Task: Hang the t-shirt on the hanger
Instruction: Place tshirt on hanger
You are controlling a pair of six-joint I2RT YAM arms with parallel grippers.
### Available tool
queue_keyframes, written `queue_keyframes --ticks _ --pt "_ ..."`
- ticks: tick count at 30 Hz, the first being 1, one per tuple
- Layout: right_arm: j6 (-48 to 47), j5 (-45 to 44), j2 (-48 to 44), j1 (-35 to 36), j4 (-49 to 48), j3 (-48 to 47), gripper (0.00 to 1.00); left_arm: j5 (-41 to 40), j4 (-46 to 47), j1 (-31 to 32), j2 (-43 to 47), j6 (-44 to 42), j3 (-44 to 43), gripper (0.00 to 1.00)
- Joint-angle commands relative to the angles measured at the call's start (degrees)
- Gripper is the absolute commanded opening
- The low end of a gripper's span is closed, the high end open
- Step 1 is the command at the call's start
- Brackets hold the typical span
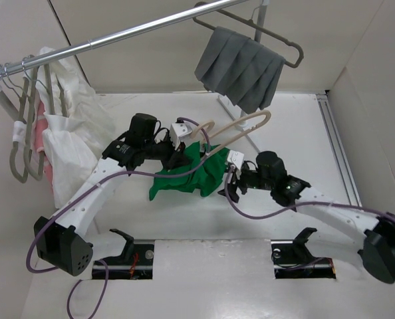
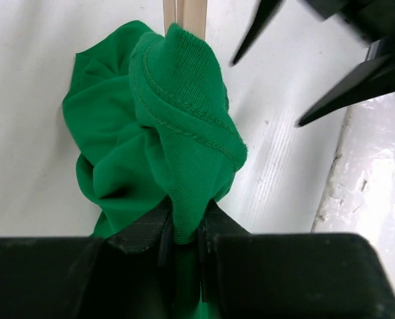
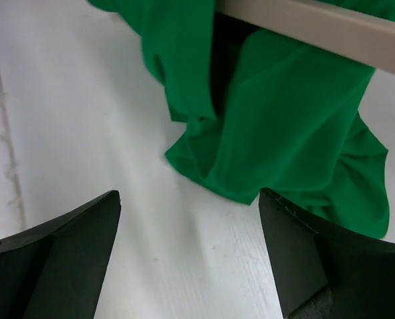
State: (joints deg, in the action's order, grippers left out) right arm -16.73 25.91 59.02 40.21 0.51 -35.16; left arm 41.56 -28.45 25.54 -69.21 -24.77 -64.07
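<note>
The bright green t-shirt point(image 1: 187, 173) is held up bunched above the white table, draped over one arm of the beige hanger point(image 1: 241, 126). My left gripper point(image 1: 177, 158) is shut on a fold of the shirt's stitched hem point(image 2: 184, 133), with the hanger's beige bar point(image 2: 184, 13) just beyond. My right gripper point(image 1: 229, 181) is open and empty, hovering just right of the shirt. In the right wrist view the shirt point(image 3: 284, 126) hangs from the hanger bar point(image 3: 317, 26) ahead of the open fingers point(image 3: 297, 252).
A grey pleated cloth point(image 1: 241, 66) on a dark hanger hangs from the chrome rail point(image 1: 118, 36) at the back. White garments point(image 1: 71, 133) and thin hangers hang at the left. A wall panel stands along the right side.
</note>
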Motion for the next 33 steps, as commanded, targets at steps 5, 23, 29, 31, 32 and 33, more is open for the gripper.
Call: queue_keyframes --ticks 5,23,29,31,32,33 --pt "3.8 -3.2 13.2 -0.5 -29.4 -2.0 0.86 5.1 3.0 0.1 1.8 3.4 -0.6 0.00" --pt "19.7 6.7 19.9 -19.5 -43.2 11.9 0.00 10.6 0.9 -9.9 5.4 -2.8 0.1 0.00" --pt "15.2 10.4 6.9 -38.0 -25.6 12.7 0.00 4.4 -7.9 -11.9 6.0 -23.0 1.8 0.00" --pt "12.1 13.5 5.8 -42.7 -18.3 9.8 0.00 1.9 -9.6 -11.9 6.0 -29.6 2.4 0.00" --pt "11.3 14.3 5.0 -44.1 -16.2 9.1 0.00 0.7 -10.6 -11.9 6.0 -31.7 2.4 0.00" --pt "10.8 15.4 4.4 -45.2 -14.5 8.4 0.00 -2.0 -10.0 -11.9 6.0 -32.3 3.2 0.00"
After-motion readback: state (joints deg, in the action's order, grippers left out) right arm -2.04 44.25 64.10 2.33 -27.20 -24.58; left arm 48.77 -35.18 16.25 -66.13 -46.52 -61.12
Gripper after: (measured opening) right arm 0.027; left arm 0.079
